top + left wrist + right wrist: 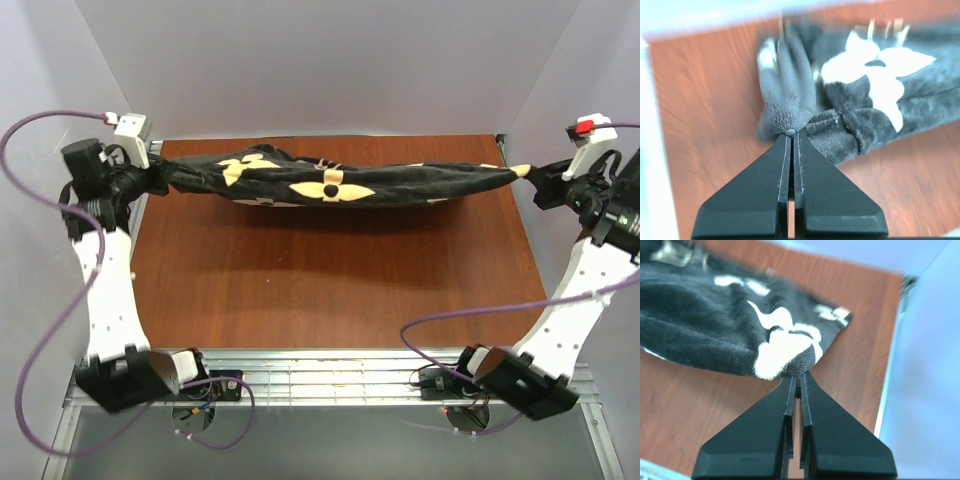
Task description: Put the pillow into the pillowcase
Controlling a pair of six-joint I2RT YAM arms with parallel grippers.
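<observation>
The black plush pillowcase [330,182] with tan flower prints hangs stretched between my two grippers across the far part of the table, lifted a little above it. My left gripper [152,178] is shut on its left end, bunched fabric [790,112] at the tips [791,134]. My right gripper [532,176] is shut on its right corner [790,347], pinched at the tips [799,376]. The pillowcase bulges in the middle. The white pillow is hidden; only thin white slivers [268,203] show under the case.
The brown wooden table [330,290] has white walls on the left, back and right. A metal rail [330,375] with the arm bases runs along the near edge. Purple cables loop beside both arms.
</observation>
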